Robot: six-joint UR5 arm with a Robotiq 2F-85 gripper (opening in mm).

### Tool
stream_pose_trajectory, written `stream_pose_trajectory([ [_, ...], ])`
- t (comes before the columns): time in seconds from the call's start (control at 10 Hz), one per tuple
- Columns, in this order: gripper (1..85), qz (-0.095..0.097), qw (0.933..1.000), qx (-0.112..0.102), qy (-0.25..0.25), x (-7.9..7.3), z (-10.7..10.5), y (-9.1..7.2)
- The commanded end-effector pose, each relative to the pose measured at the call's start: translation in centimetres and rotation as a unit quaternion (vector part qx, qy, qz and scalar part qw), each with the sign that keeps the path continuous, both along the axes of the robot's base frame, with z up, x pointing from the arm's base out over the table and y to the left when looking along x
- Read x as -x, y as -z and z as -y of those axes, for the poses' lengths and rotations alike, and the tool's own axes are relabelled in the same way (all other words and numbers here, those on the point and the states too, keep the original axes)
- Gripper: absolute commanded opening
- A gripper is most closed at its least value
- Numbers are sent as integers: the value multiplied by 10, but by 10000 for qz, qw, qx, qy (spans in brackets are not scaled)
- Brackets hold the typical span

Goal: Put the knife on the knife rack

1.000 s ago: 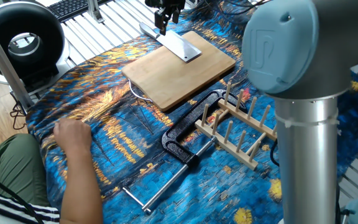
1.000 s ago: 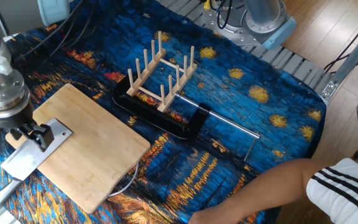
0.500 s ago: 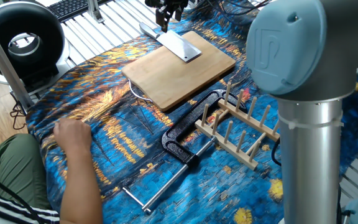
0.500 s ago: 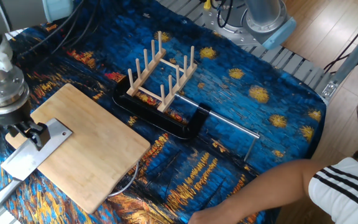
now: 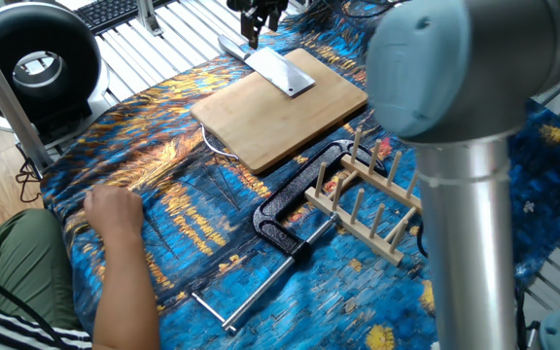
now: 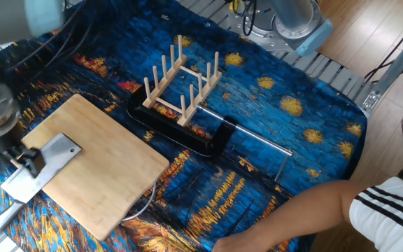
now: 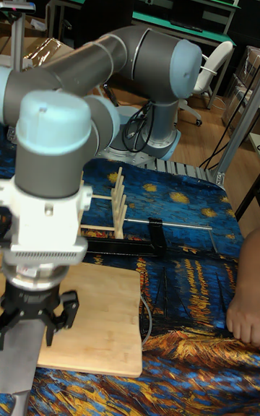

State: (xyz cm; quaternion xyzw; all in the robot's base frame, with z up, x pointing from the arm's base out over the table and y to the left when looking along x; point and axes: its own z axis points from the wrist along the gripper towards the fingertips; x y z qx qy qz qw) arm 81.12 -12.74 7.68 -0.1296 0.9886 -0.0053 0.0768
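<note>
The knife (image 5: 282,70) lies flat on the far end of the bamboo cutting board (image 5: 280,112), its handle sticking out past the board's edge. In the other fixed view the broad blade (image 6: 44,169) shows at the board's left corner. My gripper (image 6: 25,158) hovers just over the knife where blade meets handle; in the tall fixed view its fingers (image 7: 63,313) stand apart, open, holding nothing, with the knife blade (image 7: 18,362) below them. The knife rack (image 5: 372,199) of pale wooden pegs stands to the right of the board, and the rack (image 6: 180,80) carries nothing.
A black clamp (image 5: 295,209) with a thin metal bar lies against the rack. A person's hand (image 5: 115,209) rests on the blue cloth at the near left, and the arm (image 6: 292,217) shows along that edge. A black fan (image 5: 32,63) stands at the back left.
My gripper has shifted a little along the knife toward its handle end and the board's edge. The knife, rack and clamp have not moved.
</note>
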Motion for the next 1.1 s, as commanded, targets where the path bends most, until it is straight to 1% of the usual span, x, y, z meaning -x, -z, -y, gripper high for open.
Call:
stream_pose_trajectory([
  [0.0,670,16,10000,23,39,-27,-4,19],
  [0.2,660,93,9999,79,69,-39,-9,30],
  [0.4,660,162,9998,107,83,-47,-9,42],
  [1.0,650,248,9994,181,132,-57,-6,62],
])
